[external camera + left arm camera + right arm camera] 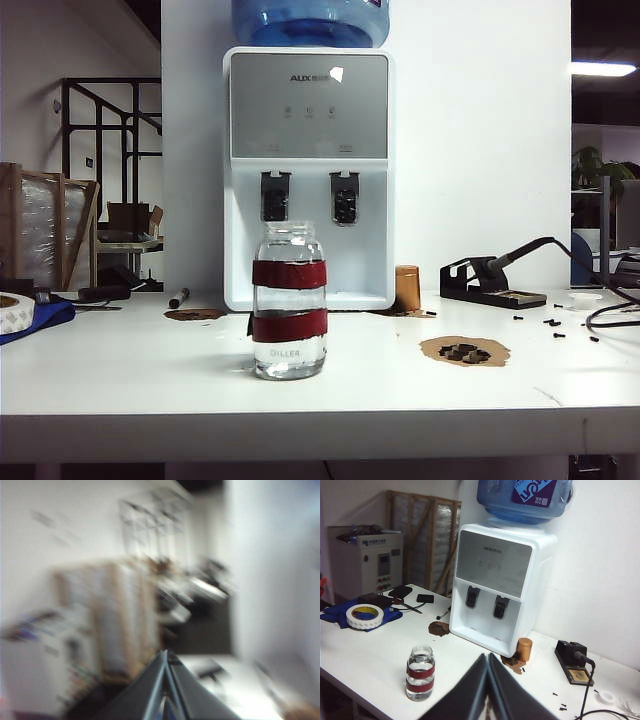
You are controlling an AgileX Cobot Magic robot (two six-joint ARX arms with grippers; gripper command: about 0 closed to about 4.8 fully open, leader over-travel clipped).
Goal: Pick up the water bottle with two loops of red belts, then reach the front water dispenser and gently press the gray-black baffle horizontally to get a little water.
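Clear glass water bottle with two dark-red bands stands untouched before the white water dispenser — nothing begun; left gripper and right gripper both pressed together, empty, well apart from it.

Water bottle upright on table, before water dispenser
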